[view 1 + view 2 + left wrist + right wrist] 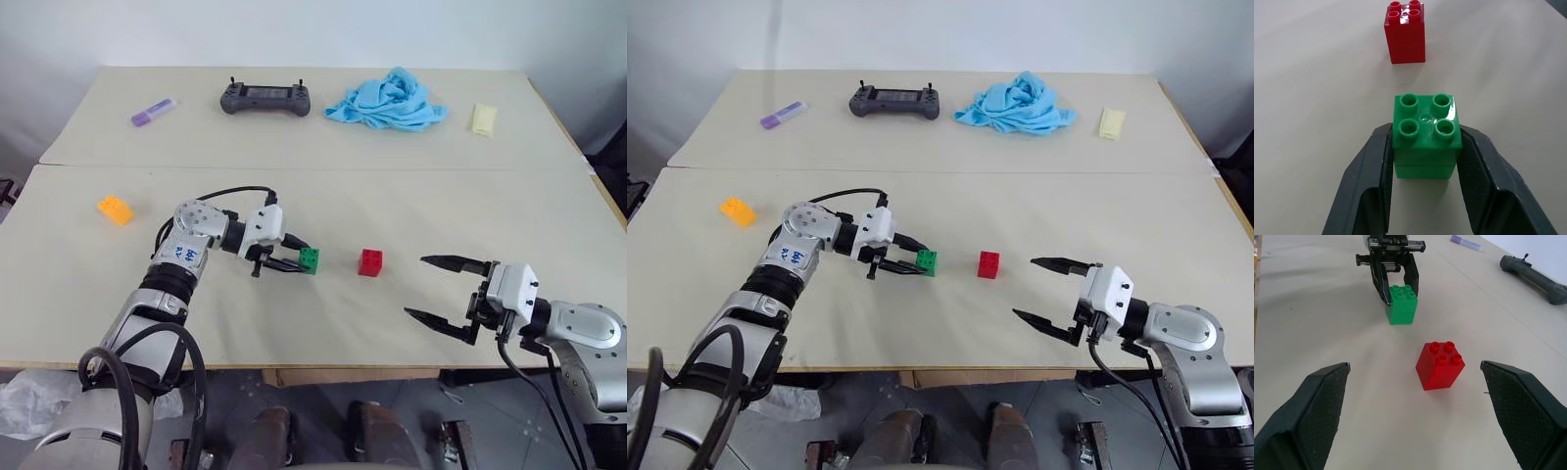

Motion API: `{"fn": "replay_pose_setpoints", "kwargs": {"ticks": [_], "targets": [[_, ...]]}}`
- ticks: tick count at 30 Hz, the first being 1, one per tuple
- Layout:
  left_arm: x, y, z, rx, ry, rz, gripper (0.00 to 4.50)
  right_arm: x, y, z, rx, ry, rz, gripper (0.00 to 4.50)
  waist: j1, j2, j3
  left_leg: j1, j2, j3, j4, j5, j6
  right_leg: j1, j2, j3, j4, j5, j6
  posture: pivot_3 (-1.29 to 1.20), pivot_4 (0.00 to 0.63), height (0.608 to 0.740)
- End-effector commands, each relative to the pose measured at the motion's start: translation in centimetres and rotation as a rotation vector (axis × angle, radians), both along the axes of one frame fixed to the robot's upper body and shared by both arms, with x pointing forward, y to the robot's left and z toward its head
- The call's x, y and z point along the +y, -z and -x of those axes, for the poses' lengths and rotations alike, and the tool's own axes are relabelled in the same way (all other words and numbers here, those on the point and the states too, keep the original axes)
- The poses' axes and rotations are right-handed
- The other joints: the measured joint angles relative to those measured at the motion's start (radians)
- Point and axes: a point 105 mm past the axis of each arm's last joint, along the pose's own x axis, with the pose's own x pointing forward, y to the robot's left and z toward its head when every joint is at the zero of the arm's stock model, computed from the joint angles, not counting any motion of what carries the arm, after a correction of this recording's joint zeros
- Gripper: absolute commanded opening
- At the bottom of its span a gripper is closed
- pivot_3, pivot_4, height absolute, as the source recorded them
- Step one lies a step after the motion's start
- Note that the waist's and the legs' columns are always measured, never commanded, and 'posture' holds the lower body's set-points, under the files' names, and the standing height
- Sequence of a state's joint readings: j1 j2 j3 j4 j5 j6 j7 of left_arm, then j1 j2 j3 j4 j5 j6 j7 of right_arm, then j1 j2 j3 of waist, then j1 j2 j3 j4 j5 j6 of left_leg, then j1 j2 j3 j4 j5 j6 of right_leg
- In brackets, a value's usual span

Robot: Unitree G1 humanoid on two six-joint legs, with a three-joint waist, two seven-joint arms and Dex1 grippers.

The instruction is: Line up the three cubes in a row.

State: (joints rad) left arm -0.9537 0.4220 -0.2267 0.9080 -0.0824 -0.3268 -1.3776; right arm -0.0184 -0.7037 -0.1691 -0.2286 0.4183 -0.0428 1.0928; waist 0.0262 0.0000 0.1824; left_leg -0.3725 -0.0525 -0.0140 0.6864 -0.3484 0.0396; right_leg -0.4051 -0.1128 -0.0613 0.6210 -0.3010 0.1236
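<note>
Right gripper [441,290] sits near the table's front edge, jaws wide, empty. Left gripper [291,258] is clamped on the small green studded plastic block [310,259], red studded block [370,261] just beyond it; orange-yellow block [115,209] lies far left.

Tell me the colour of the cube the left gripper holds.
Green, clearest in the left wrist view.
</note>
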Motion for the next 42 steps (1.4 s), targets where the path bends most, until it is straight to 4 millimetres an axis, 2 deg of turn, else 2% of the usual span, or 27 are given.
{"fn": "replay_pose_setpoints", "kwargs": {"ticks": [1, 3, 9, 12, 13, 15, 17, 19, 24, 26, 28, 29, 33, 36, 38, 39, 42], "targets": [[0.1, 0.4, 0.2, 0.021, -0.006, 0.014, 1.47, 0.3, -0.8, 0.1, -0.033, -0.003, -0.013, 4.50, 0.000, 0.000, 0.000, 0.000, 0.000, 0.000, 0.000, 0.000, 0.000, 0.000, 0.000, 0.000, 0.000, 0.000, 0.000, 0.00, 0.150, 0.740], [0.1, 0.0, 0.0, 0.033, -0.028, 0.060, 2.22, 0.5, -0.7, -0.1, -0.031, -0.014, -0.013, 4.50, 0.000, 0.000, 0.000, 0.000, 0.000, 0.000, 0.000, 0.000, 0.000, 0.000, 0.000, 0.000, 0.000, 0.000, 0.000, 0.00, 0.150, 0.740], [1.4, -2.3, -0.2, -0.074, -0.068, 0.147, 3.96, 1.8, -1.2, -0.5, -0.033, -0.063, -0.043, 4.50, -0.002, 0.000, 0.000, 0.000, 0.000, -0.001, 0.001, 0.000, 0.000, 0.000, 0.000, 0.000, 0.000, 0.000, 0.000, 0.00, 0.150, 0.740], [2.9, -3.2, 0.9, -0.077, -0.063, 0.148, 3.96, 2.9, -2.2, -0.8, -0.037, -0.101, -0.092, 4.50, -0.008, 0.000, 0.000, 0.000, 0.000, -0.001, 0.001, 0.000, 0.000, 0.000, 0.000, 0.000, 0.000, 0.000, 0.000, 0.00, 0.150, 0.740], [4.2, -3.7, 1.6, -0.081, -0.081, 0.148, 3.96, 3.7, -2.8, -1.0, -0.038, -0.127, -0.127, 4.50, -0.010, 0.000, 0.000, 0.000, 0.001, -0.001, 0.001, 0.000, 0.000, 0.000, -0.001, 0.001, 0.000, 0.000, 0.000, 0.00, 0.150, 0.740], [6.8, -6.8, 2.6, -0.185, -0.230, 0.298, 4.13, 5.6, -3.4, -0.8, -0.027, -0.234, -0.152, 4.50, -0.029, 0.000, 0.000, 0.000, 0.003, -0.001, 0.000, 0.000, -0.001, -0.001, -0.002, 0.001, 0.000, 0.000, 0.000, 0.00, 0.150, 0.740], [9.7, -8.7, 3.5, -0.279, -0.421, 0.436, 4.48, 6.9, -3.3, -0.9, -0.014, -0.297, -0.150, 4.50, -0.037, 0.000, 0.000, 0.000, 0.004, -0.001, -0.001, 0.000, -0.002, -0.001, -0.003, 0.005, -0.001, 0.000, -0.001, 0.00, 0.150, 0.740], [12.5, -8.1, 4.7, -0.294, -0.607, 0.482, 4.48, 7.8, -3.3, -1.3, -0.015, -0.320, -0.159, 4.50, -0.038, 0.000, 0.000, 0.000, 0.006, -0.003, -0.001, -0.001, -0.003, -0.001, -0.002, 0.008, -0.001, -0.001, -0.002, 0.00, 0.150, 0.740], [20.2, -3.8, 9.8, -0.298, -1.074, 0.536, 4.48, 9.6, -3.8, -2.3, -0.057, -0.360, -0.164, 4.50, -0.030, 0.000, 0.000, 0.002, 0.005, -0.003, -0.002, -0.001, -0.004, -0.001, -0.002, 0.009, -0.001, -0.001, -0.003, 0.00, 0.150, 0.740], [23.0, -2.0, 12.6, -0.316, -1.270, 0.572, 4.48, 10.2, -4.1, -2.6, -0.069, -0.375, -0.174, 4.50, -0.026, -0.001, 0.000, 0.001, 0.005, -0.003, -0.002, -0.001, -0.004, 0.000, -0.002, 0.009, -0.001, -0.001, -0.003, 0.00, 0.150, 0.740], [25.5, -1.7, 14.9, -0.399, -1.452, 0.620, 4.48, 10.7, -4.2, -2.5, -0.057, -0.409, -0.185, 4.50, -0.016, -0.001, 0.000, 0.002, 0.005, -0.004, -0.001, -0.001, -0.004, 0.002, -0.003, 0.009, -0.003, -0.001, -0.003, 0.00, 0.150, 0.740], [26.2, -1.6, 15.6, -0.415, -1.500, 0.637, 4.48, 10.7, -4.3, -2.4, -0.055, -0.420, -0.187, 4.50, -0.010, -0.002, -0.001, 0.002, 0.005, -0.004, -0.001, -0.001, -0.004, 0.003, -0.003, 0.008, -0.004, -0.001, -0.003, 0.00, 0.150, 0.740], [26.8, 0.0, 18.2, -0.366, -1.629, 0.684, 4.48, 11.1, -4.7, -2.4, -0.051, -0.452, -0.198, 4.50, -0.002, -0.002, -0.001, 0.004, 0.005, -0.005, -0.001, -0.001, -0.004, 0.006, -0.003, 0.008, -0.009, -0.001, -0.003, 0.00, 0.150, 0.740], [26.3, 0.8, 18.5, -0.331, -1.677, 0.723, 4.48, 11.1, -4.8, -2.7, -0.051, -0.454, -0.195, 4.50, -0.003, -0.002, -0.001, 0.004, 0.005, -0.005, -0.001, -0.002, -0.003, 0.007, -0.003, 0.008, -0.011, -0.001, -0.002, 0.00, 0.150, 0.740], [26.0, 1.0, 17.6, -0.309, -1.706, 0.788, 4.48, 11.0, -4.7, -2.7, -0.054, -0.452, -0.197, 4.50, -0.003, -0.003, -0.001, 0.004, 0.005, -0.005, -0.001, -0.002, -0.004, 0.007, -0.003, 0.008, -0.010, -0.001, -0.002, 0.00, 0.150, 0.740], [25.3, 0.7, 16.4, -0.286, -1.691, 0.832, 4.48, 11.0, -4.8, -2.6, -0.055, -0.455, -0.199, 4.50, -0.002, -0.003, -0.001, 0.004, 0.006, -0.005, -0.001, -0.002, -0.004, 0.007, -0.003, 0.008, -0.010, -0.001, -0.003, 0.00, 0.150, 0.740], [23.6, -0.3, 12.6, -0.246, -1.622, 0.819, 4.48, 11.0, -4.8, -2.7, -0.056, -0.455, -0.202, 4.50, 0.002, -0.003, -0.002, 0.004, 0.005, -0.006, -0.001, -0.002, -0.004, 0.007, -0.003, 0.007, -0.009, -0.001, -0.003, 0.00, 0.150, 0.740]]}}
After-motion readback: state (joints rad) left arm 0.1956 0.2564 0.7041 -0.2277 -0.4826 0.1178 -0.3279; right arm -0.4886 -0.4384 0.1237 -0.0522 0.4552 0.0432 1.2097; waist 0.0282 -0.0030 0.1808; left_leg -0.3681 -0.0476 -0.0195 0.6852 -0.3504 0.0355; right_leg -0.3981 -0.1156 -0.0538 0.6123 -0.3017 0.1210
